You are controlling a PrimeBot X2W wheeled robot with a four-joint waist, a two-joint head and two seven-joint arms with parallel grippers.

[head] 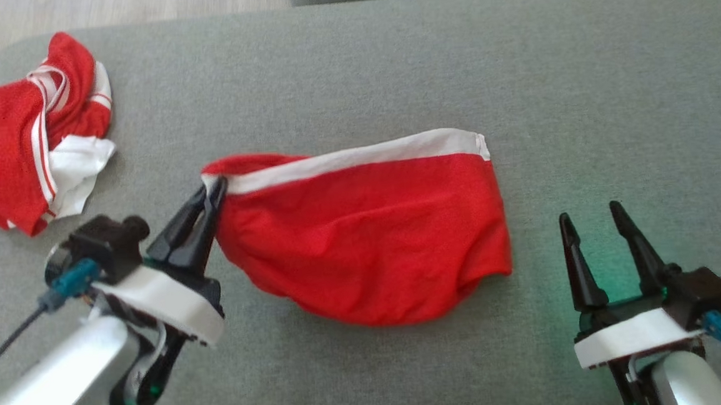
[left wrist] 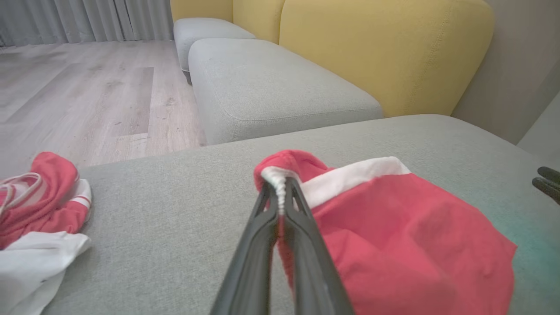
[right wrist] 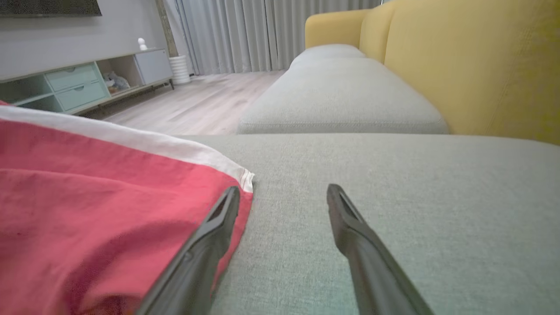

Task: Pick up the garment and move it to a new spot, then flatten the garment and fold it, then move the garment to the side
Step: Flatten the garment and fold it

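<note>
A red garment [head: 369, 239] with a white waistband lies spread on the grey cushion [head: 390, 69], roughly in the middle. My left gripper [head: 212, 189] is shut on the waistband's left end, and the left wrist view has that white hem pinched between the fingertips [left wrist: 280, 192] with the red garment [left wrist: 402, 236] trailing to the right. My right gripper [head: 589, 213] stands open just right of the cloth, touching nothing. From the right wrist, the red garment [right wrist: 87, 210] lies left of my open right gripper [right wrist: 282, 194], whose left finger [right wrist: 218, 223] overlaps its edge.
A second red and white garment [head: 25, 141] lies crumpled at the cushion's far left, also visible as a red and white heap [left wrist: 39, 210] in the left wrist view. Beyond the cushion are a grey sofa seat [left wrist: 262, 83], yellow backrests [left wrist: 385, 48] and wooden floor [left wrist: 87, 87].
</note>
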